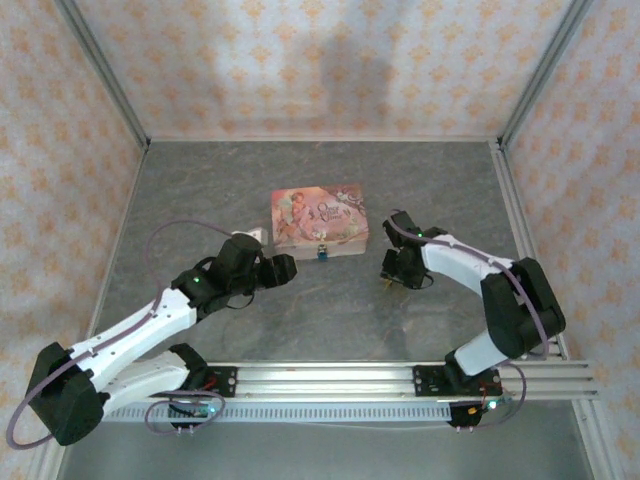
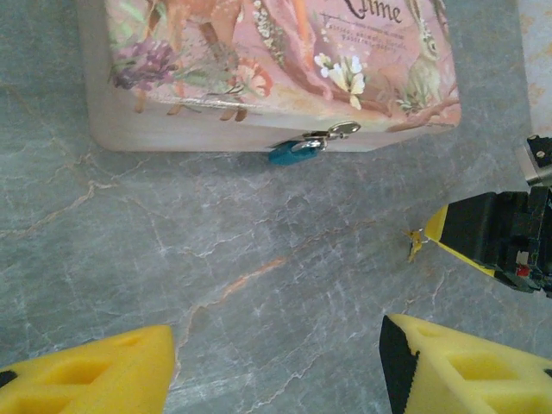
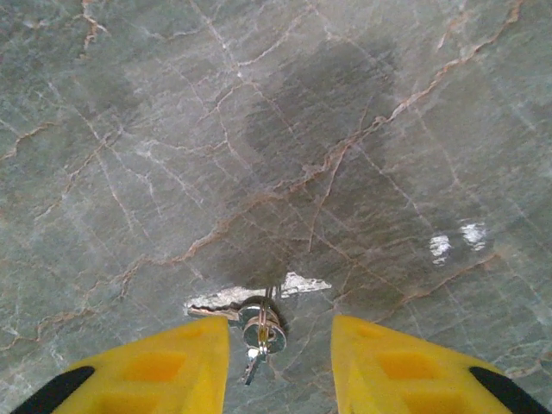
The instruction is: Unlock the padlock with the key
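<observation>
**Padlock on box, key on table between right jaws**

Top external view. Item: grey marbled table (image 1: pixel 200 200), walled on three sides. Item: pink picture-printed box (image 1: pixel 320 220), lying flat at mid-table. Item: padlock (image 1: pixel 323 253), small and blue, at the middle of the box's near face. Item: left gripper (image 1: pixel 283 268), just near and left of the padlock, apart from it. Item: right gripper (image 1: pixel 392 272), right of the box's near corner, pointed down at the table.

Left wrist view. The padlock (image 2: pixel 293 153) hangs from a silver clasp (image 2: pixel 341 131) on the box's near wall (image 2: pixel 216 136), its body resting at the table line. The left gripper's (image 2: pixel 276 379) yellow fingers (image 2: pixel 86 379) stand wide apart, with bare table between them. Item: key (image 2: pixel 416 244), a pale fleck on the table at the tip of the right gripper's yellow finger, well right of the padlock.

Right wrist view. The key (image 3: pixel 261 335), on a small ring (image 3: pixel 263 328), lies flat on the table. The right gripper (image 3: pixel 280 323) straddles it, jaws spread, a finger (image 3: pixel 414 371) on either side and a gap visible at each.
</observation>
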Robot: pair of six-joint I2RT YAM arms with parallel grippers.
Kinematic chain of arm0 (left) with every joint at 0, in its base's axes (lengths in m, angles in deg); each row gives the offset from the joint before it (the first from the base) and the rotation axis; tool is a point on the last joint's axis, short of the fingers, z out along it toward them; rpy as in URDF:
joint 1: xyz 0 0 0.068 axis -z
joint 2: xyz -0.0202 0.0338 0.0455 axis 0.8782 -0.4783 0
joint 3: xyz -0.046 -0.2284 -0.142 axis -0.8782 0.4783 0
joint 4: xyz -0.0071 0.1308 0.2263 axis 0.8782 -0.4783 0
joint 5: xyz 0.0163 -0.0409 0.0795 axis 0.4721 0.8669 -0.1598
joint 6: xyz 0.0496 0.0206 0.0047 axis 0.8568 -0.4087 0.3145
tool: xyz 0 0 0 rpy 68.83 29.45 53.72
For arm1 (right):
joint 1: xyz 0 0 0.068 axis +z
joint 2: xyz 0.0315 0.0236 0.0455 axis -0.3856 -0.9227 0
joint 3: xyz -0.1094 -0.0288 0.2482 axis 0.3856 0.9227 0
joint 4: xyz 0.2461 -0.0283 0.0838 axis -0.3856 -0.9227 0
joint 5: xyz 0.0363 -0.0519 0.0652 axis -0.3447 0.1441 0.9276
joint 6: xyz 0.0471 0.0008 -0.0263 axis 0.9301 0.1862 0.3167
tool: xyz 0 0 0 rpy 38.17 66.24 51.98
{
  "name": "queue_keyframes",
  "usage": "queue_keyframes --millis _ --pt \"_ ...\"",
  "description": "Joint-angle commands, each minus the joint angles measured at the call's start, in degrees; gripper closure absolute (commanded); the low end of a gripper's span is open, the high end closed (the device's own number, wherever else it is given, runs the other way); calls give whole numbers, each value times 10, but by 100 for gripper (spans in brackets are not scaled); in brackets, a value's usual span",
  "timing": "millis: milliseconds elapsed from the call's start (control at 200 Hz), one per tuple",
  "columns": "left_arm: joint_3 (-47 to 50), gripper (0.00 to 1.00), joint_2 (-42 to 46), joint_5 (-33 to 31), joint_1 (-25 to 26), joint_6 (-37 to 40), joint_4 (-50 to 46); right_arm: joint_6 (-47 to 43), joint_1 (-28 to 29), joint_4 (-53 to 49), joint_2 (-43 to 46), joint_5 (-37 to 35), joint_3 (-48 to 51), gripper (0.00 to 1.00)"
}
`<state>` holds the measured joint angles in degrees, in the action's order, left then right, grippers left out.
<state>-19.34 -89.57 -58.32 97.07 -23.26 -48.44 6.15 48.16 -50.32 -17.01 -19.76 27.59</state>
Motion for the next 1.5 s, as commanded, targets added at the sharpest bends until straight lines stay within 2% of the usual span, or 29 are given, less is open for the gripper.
queue_keyframes --millis 0,125,485,756,906,1121,1276,1296,1321,1351,1416,1496 --pt "5 34 8 -11 6 -8 13 6 4 4 -11 -2 -13 69" --pt "4 34 7 -11 6 -8 13 6 4 12 -22 0 -13 72" --pt "14 34 21 -22 7 -14 10 12 4 45 -29 25 4 91" --pt "4 34 17 -24 7 -17 13 25 4 77 75 20 28 100" --pt "-16 32 11 -20 8 -15 13 24 4 80 164 18 34 100" --pt "-94 29 -8 10 8 -3 10 -4 4 91 291 47 5 100" --pt "-185 27 -38 39 8 12 2 -33 5 98 336 67 -45 100" --pt "-199 24 -43 41 9 14 -1 -36 5 98 339 69 -54 100" --pt "-214 11 -49 45 8 18 -4 -37 5 98 340 71 -64 100" --pt "-232 8 -57 50 7 23 -3 -40 5 99 340 72 -75 100" --pt "-267 16 -74 66 7 33 1 -47 5 105 339 79 -97 100" --pt "-308 16 -96 79 7 34 4 -48 5 122 337 86 -116 100"
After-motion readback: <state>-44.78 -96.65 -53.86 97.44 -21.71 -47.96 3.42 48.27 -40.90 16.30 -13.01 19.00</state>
